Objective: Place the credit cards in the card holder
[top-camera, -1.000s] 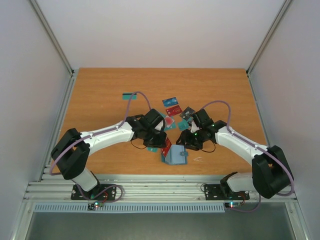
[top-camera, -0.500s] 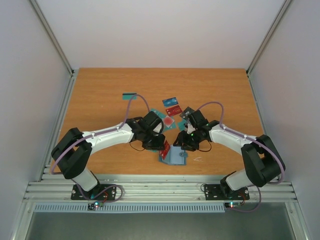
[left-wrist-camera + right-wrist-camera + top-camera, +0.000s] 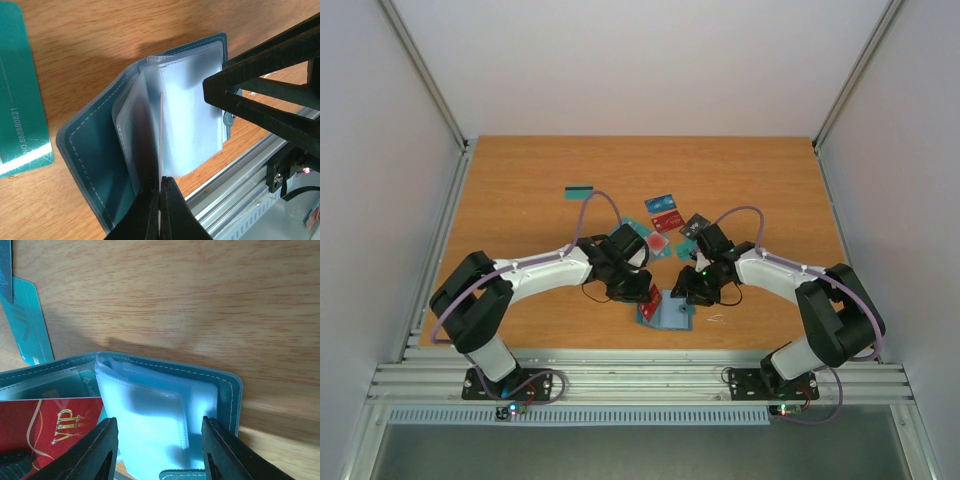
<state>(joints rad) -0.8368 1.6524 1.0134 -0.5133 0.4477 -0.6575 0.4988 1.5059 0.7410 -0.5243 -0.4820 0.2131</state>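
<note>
The card holder (image 3: 670,313) lies open near the front edge, its teal cover (image 3: 95,165) and clear sleeves (image 3: 195,110) fanned out. My left gripper (image 3: 160,186) is shut on a red credit card (image 3: 649,298), which appears edge-on (image 3: 161,135) standing among the sleeves. The same red card reads "VIP" (image 3: 45,425) in the right wrist view. My right gripper (image 3: 157,442) is open, with its fingers (image 3: 225,450) standing on either side of the clear sleeves (image 3: 155,410). Both grippers (image 3: 665,292) meet over the holder.
Loose credit cards lie behind the grippers: a striped teal one (image 3: 579,189), a blue one (image 3: 660,203), a red one (image 3: 667,220), a black one (image 3: 696,223) and teal ones (image 3: 638,228). A teal card (image 3: 20,90) lies beside the holder. The table's metal front rail (image 3: 640,365) is close by.
The right arm has drawn its elbow in and its fingers have narrowed a little around the sleeves. The holder has shifted slightly. The left gripper still holds the red card.
</note>
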